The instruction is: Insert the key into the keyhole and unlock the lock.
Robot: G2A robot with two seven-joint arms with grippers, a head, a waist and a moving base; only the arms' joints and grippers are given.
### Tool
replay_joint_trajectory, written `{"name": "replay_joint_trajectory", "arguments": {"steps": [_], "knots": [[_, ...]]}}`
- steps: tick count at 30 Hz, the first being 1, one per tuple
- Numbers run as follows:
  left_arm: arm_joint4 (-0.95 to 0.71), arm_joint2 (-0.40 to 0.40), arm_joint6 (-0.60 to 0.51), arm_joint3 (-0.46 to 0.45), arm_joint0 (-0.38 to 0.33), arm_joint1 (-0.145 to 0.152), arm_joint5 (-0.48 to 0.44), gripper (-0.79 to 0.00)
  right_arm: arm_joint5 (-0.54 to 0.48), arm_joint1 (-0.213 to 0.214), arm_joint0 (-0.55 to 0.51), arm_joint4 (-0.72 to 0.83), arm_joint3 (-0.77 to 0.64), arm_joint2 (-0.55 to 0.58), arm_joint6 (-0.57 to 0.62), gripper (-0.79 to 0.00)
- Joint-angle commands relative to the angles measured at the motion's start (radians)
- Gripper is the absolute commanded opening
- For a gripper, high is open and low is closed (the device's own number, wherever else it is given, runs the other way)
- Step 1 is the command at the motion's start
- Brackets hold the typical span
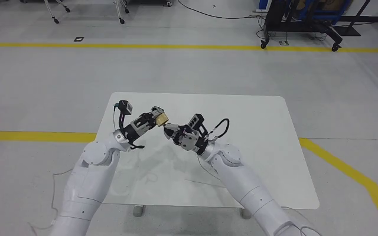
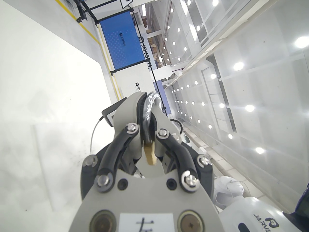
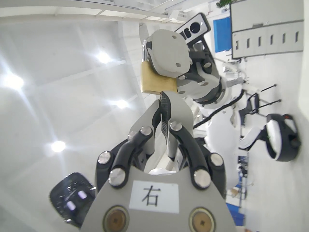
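Lock [image 3: 154, 82] half-covered by L gripper [image 2: 146, 107]; keyhole end blocked by R gripper [image 3: 163, 102] tips.

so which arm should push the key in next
Right: the right claw pinches the key, with its tip at the underside of the padlock. The left claw just holds the padlock above the table.

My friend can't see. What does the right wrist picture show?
The right gripper, fingers pressed together, points its tips at the bottom end of a brass padlock. The left gripper holds that padlock up in the air.
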Motion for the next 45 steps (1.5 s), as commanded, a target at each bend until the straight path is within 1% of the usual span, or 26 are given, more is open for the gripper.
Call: {"name": "replay_joint_trajectory", "arguments": {"steps": [1, 4, 8, 11, 14, 16, 17, 18, 19, 20, 21, 24, 25, 26, 28, 31, 33, 36, 38, 39, 41, 44, 45], "knots": [[0.0, -0.001, -0.002, -0.007, 0.006, 0.0, -0.022, -0.785, 0.05, -0.001, 0.012, 0.066, 0.028, 0.007, 0.068, -0.785], [-0.003, -0.005, -0.006, -0.015, 0.015, 0.001, -0.058, -0.785, 0.129, -0.006, 0.03, 0.154, 0.074, 0.012, 0.15, -0.785], [-0.013, -0.011, -0.011, -0.018, 0.022, 0.002, -0.08, -0.785, 0.199, -0.011, 0.06, 0.207, 0.129, 0.007, 0.227, -0.785], [-0.018, -0.014, -0.012, -0.019, 0.025, 0.003, -0.093, -0.785, 0.225, -0.016, 0.079, 0.226, 0.162, 0.0, 0.263, -0.785], [-0.018, -0.016, -0.01, -0.02, 0.027, 0.003, -0.107, -0.785, 0.214, -0.019, 0.093, 0.221, 0.186, -0.003, 0.264, -0.785], [-0.02, -0.016, -0.008, -0.021, 0.029, 0.003, -0.11, -0.785, 0.189, -0.021, 0.098, 0.203, 0.19, -0.008, 0.249, -0.486], [-0.021, -0.016, -0.007, -0.022, 0.03, 0.003, -0.111, -0.785, 0.18, -0.022, 0.099, 0.193, 0.189, -0.012, 0.247, -0.428], [-0.023, -0.016, -0.003, -0.021, 0.031, 0.003, -0.11, -0.785, 0.169, -0.022, 0.1, 0.182, 0.189, -0.014, 0.242, -0.394], [-0.023, -0.016, 0.001, -0.023, 0.032, 0.003, -0.109, -0.785, 0.153, -0.022, 0.101, 0.169, 0.188, -0.015, 0.234, -0.299], [-0.022, -0.015, 0.005, -0.023, 0.033, 0.003, -0.107, -0.785, 0.141, -0.022, 0.1, 0.16, 0.184, -0.016, 0.229, -0.225], [-0.023, -0.015, 0.009, -0.024, 0.033, 0.003, -0.104, -0.785, 0.127, -0.021, 0.098, 0.15, 0.179, -0.015, 0.227, -0.197], [-0.02, -0.015, 0.028, -0.024, 0.034, 0.003, -0.095, -0.785, 0.014, -0.009, 0.085, 0.067, 0.15, 0.007, 0.208, -0.018], [-0.007, -0.016, 0.042, -0.025, 0.033, 0.003, -0.087, -0.785, -0.028, 0.0, 0.069, 0.027, 0.122, 0.021, 0.207, 0.0], [0.002, -0.015, 0.048, -0.027, 0.034, 0.003, -0.085, -0.785, -0.042, 0.005, 0.059, 0.007, 0.108, 0.031, 0.207, 0.0], [0.041, -0.007, 0.062, -0.036, 0.036, 0.003, -0.081, -0.785, -0.105, 0.025, 0.022, -0.046, 0.052, 0.081, 0.183, 0.0], [0.132, 0.014, 0.092, -0.05, 0.039, 0.003, -0.06, -0.785, -0.182, 0.058, -0.068, -0.094, -0.068, 0.195, 0.123, 0.0], [0.202, 0.042, 0.084, -0.054, 0.032, 0.003, -0.009, -0.785, -0.218, 0.079, -0.144, -0.139, -0.168, 0.276, 0.044, 0.0], [0.31, 0.103, 0.063, -0.054, 0.008, 0.0, 0.07, -0.785, -0.216, 0.102, -0.26, -0.185, -0.339, 0.376, -0.048, 0.0], [0.387, 0.154, 0.04, -0.048, -0.011, -0.005, 0.124, -0.785, -0.217, 0.11, -0.321, -0.226, -0.422, 0.416, -0.111, 0.0], [0.423, 0.18, 0.021, -0.043, -0.026, -0.007, 0.155, -0.785, -0.217, 0.11, -0.321, -0.226, -0.422, 0.416, -0.111, 0.0], [0.488, 0.228, 0.019, -0.03, -0.047, -0.013, 0.196, -0.785, -0.217, 0.11, -0.321, -0.226, -0.422, 0.416, -0.111, 0.0], [0.537, 0.297, 0.01, -0.011, -0.083, -0.027, 0.269, -0.785, -0.217, 0.11, -0.321, -0.226, -0.422, 0.416, -0.111, 0.0], [0.56, 0.322, -0.006, 0.001, -0.098, -0.032, 0.308, -0.785, -0.217, 0.11, -0.321, -0.226, -0.422, 0.416, -0.111, 0.0]]}}
